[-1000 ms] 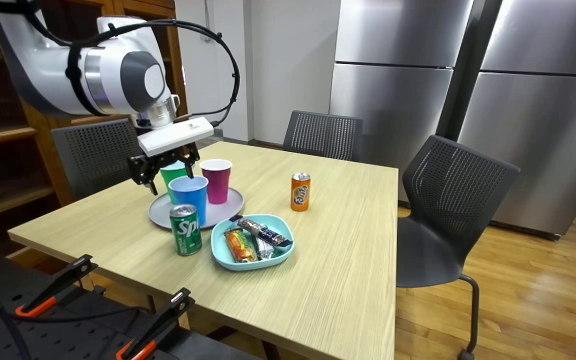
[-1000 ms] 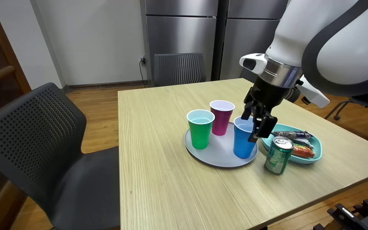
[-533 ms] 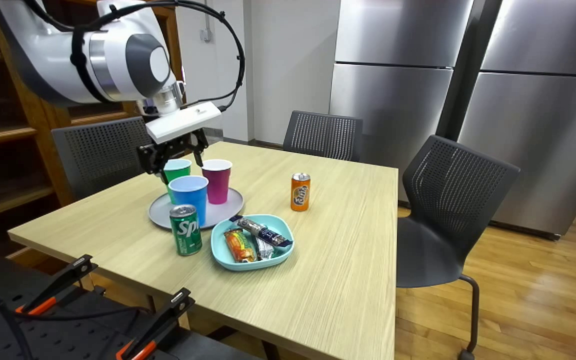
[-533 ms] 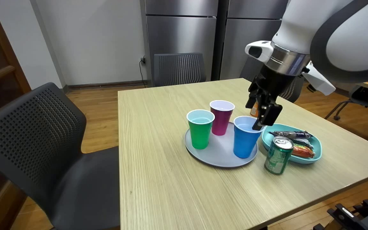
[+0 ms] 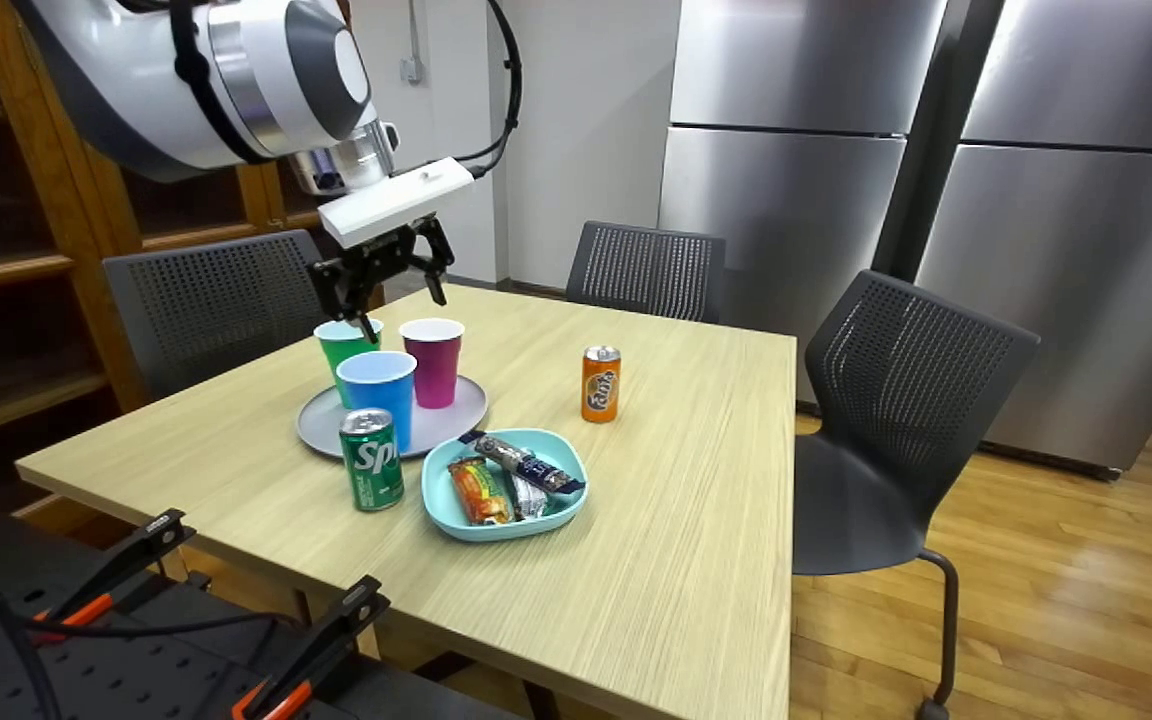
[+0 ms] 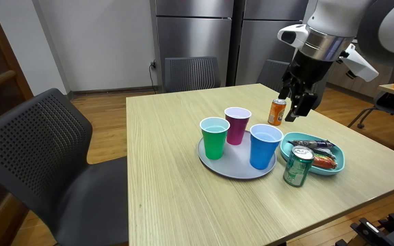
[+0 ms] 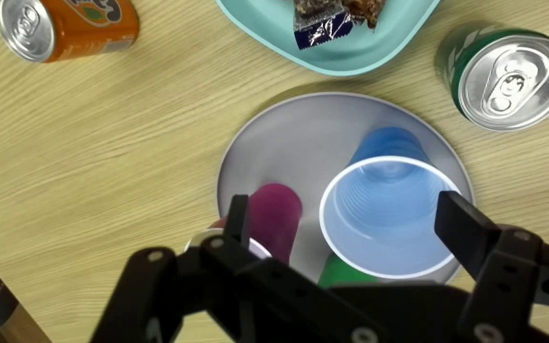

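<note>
Wd flr [image 5: 1086, 590], gry wall [image 6: 97, 44] — s/s fridges [image 5: 776, 220], dk chairs [image 5: 906, 370]

Plate [image 6: 233, 164]: plain grey
On plate: blue cup [image 6: 264, 150], white-rimmed; green cup [image 6: 214, 141]; magenta cup [image 6: 237, 128]
Beside plate: green can [image 5: 372, 465], white lettering; turquoise bowl [image 5: 496, 533]
Apart from plate: orange can [image 5: 600, 385], dark logo
Higher than plate: black gripper [image 5: 407, 317]
Under plate: pale table [image 6: 169, 164], streaked grain

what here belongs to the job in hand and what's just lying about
Likely job things, nearest the open black claw:
tapered blue plastic cup
tapered magenta plastic cup
tapered green plastic cup
round grey plate

Apparently lying about:
orange cylindrical metal can
green cylindrical metal can
rounded turquoise bowl of wrapped snacks
</note>
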{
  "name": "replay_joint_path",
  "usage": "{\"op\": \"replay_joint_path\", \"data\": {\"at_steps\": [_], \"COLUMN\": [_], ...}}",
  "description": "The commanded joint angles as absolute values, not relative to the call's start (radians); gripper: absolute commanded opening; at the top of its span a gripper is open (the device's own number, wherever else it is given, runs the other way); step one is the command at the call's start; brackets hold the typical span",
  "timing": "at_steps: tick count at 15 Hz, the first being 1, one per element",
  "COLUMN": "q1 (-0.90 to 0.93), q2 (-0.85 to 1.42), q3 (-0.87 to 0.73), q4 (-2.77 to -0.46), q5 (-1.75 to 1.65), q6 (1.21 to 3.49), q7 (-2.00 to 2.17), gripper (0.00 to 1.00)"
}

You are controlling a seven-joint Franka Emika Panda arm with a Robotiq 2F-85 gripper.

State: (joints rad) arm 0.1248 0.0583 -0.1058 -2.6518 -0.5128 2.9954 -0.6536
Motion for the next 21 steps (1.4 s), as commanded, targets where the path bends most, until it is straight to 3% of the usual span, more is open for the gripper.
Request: {"op": "replay_joint_path", "data": {"at_steps": [1, 21], "q1": [0.13, -0.007], "q2": [0.013, 0.029], "q3": [-0.122, -0.047], "q4": [-2.654, -2.516], "q5": [-0.562, -0.176], "q6": [2.919, 2.546], "q7": [-0.594, -0.809], "gripper": [1.0, 1.0]}}
